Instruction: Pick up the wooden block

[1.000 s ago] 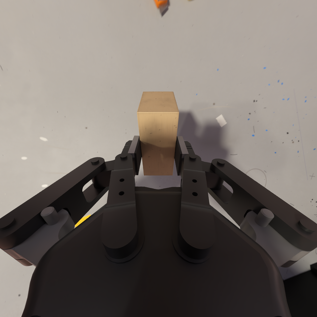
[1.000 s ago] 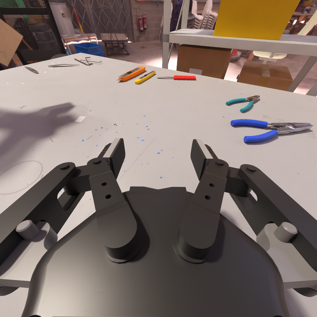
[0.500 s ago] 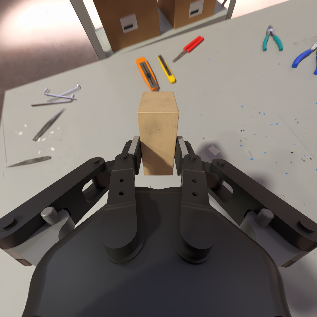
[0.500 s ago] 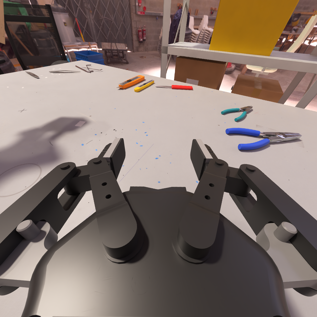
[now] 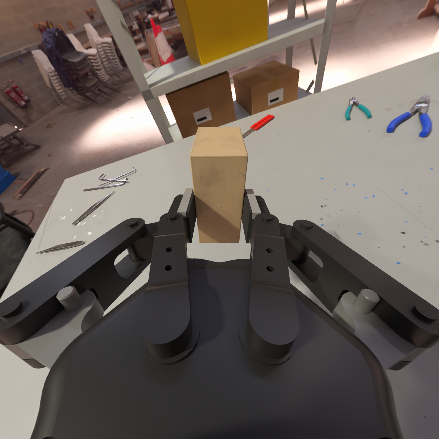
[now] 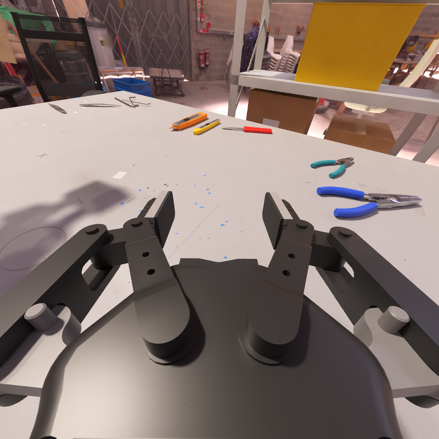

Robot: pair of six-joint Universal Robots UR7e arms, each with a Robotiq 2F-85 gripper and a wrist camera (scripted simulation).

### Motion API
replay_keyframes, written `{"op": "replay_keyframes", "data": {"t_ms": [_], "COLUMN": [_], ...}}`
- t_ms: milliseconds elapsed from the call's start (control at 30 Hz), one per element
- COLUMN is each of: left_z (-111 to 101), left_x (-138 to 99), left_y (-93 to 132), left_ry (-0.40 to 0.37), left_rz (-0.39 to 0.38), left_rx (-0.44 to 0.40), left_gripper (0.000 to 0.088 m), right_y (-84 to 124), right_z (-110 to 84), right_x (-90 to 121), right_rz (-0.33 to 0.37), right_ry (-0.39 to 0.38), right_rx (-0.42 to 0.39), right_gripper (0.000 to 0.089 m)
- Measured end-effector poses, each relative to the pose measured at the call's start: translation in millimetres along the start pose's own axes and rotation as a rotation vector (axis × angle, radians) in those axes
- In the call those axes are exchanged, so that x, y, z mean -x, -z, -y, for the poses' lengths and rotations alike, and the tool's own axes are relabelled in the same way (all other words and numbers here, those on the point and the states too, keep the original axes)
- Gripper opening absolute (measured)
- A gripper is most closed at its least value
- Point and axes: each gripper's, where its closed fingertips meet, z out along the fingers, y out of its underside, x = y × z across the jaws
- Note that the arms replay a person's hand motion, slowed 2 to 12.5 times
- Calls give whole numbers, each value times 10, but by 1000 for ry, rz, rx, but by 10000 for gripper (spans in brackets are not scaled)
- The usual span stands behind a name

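A light wooden block (image 5: 219,175) stands upright between the fingers of my left gripper (image 5: 218,202). The gripper is shut on its lower half and holds it high above the grey table (image 5: 332,213). The block's top sticks out past the fingertips and hides part of the table edge behind it. My right gripper (image 6: 218,209) is open and empty, a little above the table (image 6: 213,156). The block does not show in the right wrist view; only a dark shadow (image 6: 78,204) lies on the table at the left there.
On the table lie blue pliers (image 5: 418,118) (image 6: 365,202), teal pliers (image 5: 357,110) (image 6: 335,165), a red-handled tool (image 5: 260,123) (image 6: 254,130), orange (image 6: 190,120) and yellow (image 6: 206,126) cutters, hex keys (image 5: 114,180) and tweezers (image 5: 92,209). A shelf rack (image 5: 213,69) with cardboard boxes (image 5: 202,107) stands behind the table.
My left gripper has risen and tilted up with the block; its view went from bare table to the far table edge and shelves. The right gripper's view has shifted slightly; it stays open.
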Motion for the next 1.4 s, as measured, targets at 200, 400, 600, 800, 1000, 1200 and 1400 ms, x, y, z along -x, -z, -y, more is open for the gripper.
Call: {"op": "replay_keyframes", "data": {"t_ms": [200, 400, 600, 800, 1000, 1200, 1400], "left_z": [-105, -298, -376, -458, -516, -476, -509], "left_x": [-247, -424, -593, -753, -870, -944, -981], "left_y": [74, 111, 142, 161, 179, 197, 182], "left_ry": [30, 49, 60, 84, 111, 96, 82], "left_rz": [17, 53, 78, 73, 64, 58, 52], "left_rx": [-59, -79, -139, -164, -184, -228, -223], "left_gripper": [340, 340, 340, 340, 340, 340, 340], "right_y": [-1, 4, 8, 7, 10, 16, 16], "right_z": [-13, -9, -15, -34, -42, -30, -23], "right_x": [31, 53, 56, 51, 46, 50, 55], "right_rz": [13, 20, 17, 12, 10, 9, 9], "right_ry": [-13, -20, -14, -6, -3, -3, -1], "right_rx": [10, 10, 14, 26, 33, 31, 30], "right_gripper": [658, 657, 655, 655, 655, 653, 650]}}
